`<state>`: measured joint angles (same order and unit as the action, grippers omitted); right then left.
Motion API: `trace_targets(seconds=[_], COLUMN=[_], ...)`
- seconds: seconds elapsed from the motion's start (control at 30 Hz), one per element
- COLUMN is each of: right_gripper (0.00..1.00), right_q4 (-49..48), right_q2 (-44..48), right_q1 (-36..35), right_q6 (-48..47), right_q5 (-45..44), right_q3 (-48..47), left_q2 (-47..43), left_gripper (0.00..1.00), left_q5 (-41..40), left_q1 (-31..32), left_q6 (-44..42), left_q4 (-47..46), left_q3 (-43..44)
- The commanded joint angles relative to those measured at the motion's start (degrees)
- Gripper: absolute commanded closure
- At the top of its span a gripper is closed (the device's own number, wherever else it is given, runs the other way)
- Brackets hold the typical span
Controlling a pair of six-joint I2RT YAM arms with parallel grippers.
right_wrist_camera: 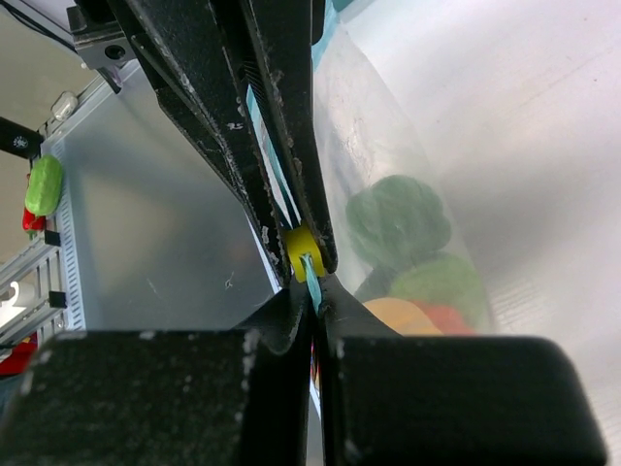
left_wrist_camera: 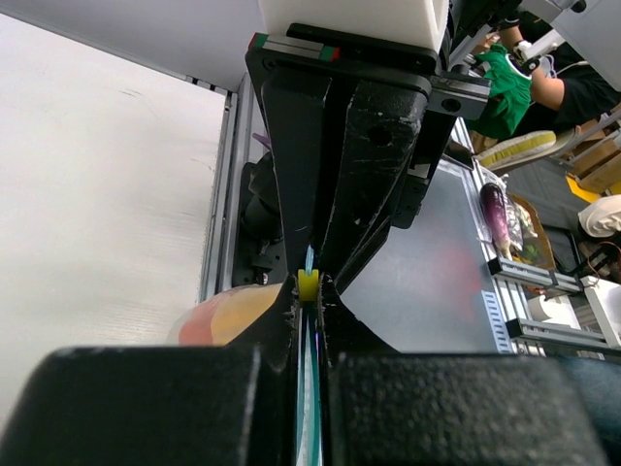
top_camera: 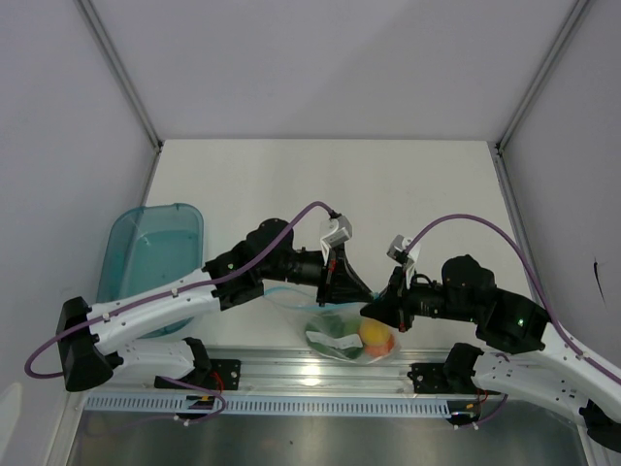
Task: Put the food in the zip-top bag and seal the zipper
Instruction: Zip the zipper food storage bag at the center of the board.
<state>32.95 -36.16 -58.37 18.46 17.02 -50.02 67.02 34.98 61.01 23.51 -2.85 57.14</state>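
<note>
The clear zip-top bag [top_camera: 335, 320] hangs between both grippers just over the table's near edge. Inside it lies the food: an orange round fruit [top_camera: 376, 337] [right_wrist_camera: 408, 316] and green pieces [top_camera: 335, 330] [right_wrist_camera: 398, 218]. My left gripper [top_camera: 357, 288] [left_wrist_camera: 309, 296] is shut on the zipper [left_wrist_camera: 308, 283], its tips pinching the small yellow slider on the light blue strip. Tip to tip with it, my right gripper [top_camera: 374, 311] [right_wrist_camera: 315, 296] is shut on the end of the blue strip [right_wrist_camera: 311, 275]. The orange fruit [left_wrist_camera: 228, 316] shows below my left fingers.
A teal translucent tray [top_camera: 155, 252] stands at the left of the table. The aluminium rail [top_camera: 320, 374] carrying both arm bases runs along the near edge, right below the bag. White walls enclose the table on three sides.
</note>
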Motion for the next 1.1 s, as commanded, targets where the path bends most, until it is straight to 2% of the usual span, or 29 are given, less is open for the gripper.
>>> trace_targets(seconds=[0.0,0.17,0.23,0.4,0.7,0.8,0.87,0.9,0.93,1.0,1.07], right_gripper=[1.0,1.0,1.0,1.0,1.0,1.0,1.0,0.94,0.79,0.64,0.6], right_q4=[-2.9,-4.4,-5.2,-5.1,-4.1,-3.5,-1.9,-1.0,0.9,3.8,5.7], right_q2=[1.2,6.0,7.4,10.4,11.6,11.8,10.7,9.7,7.6,5.2,1.7], right_q1=[-0.1,-0.1,-0.1,-0.1,-0.1,0.0,-0.1,-0.1,-0.1,-0.1,-0.1], right_q6=[1.0,3.5,4.7,6.9,6.8,4.8,1.2,0.4,-1.4,-2.6,-4.6], right_q5=[-1.1,-9.4,-11.2,-15.8,-15.8,-12.9,-6.6,-4.4,-2.4,1.6,4.7], right_q3=[-0.9,-0.1,0.3,1.6,-0.4,-1.1,-2.2,-3.0,-4.9,-6.9,-10.1], left_q2=[-0.3,-1.4,-1.2,-2.8,-5.1,-4.8,-4.6,-4.4,-4.1,-3.7,-2.8], left_gripper=[0.99,0.99,0.99,0.99,0.99,0.99,0.99,0.99,0.99,1.0,0.99], left_q5=[-0.8,-0.7,0.3,1.4,1.3,1.4,1.8,1.8,1.8,1.9,2.2], left_q1=[0.4,0.4,0.3,0.4,0.3,0.3,0.3,0.3,0.3,0.3,0.3], left_q6=[-0.4,-1.7,-2.3,-2.4,-2.7,-3.0,-3.4,-3.9,-4.3,-5.5,-6.2], left_q4=[1.1,2.4,5.7,7.0,8.7,9.7,10.0,11.0,11.8,13.4,15.7], left_q3=[2.2,0.7,0.6,-1.2,-3.1,-2.4,-1.2,0.8,1.5,4.4,5.7])
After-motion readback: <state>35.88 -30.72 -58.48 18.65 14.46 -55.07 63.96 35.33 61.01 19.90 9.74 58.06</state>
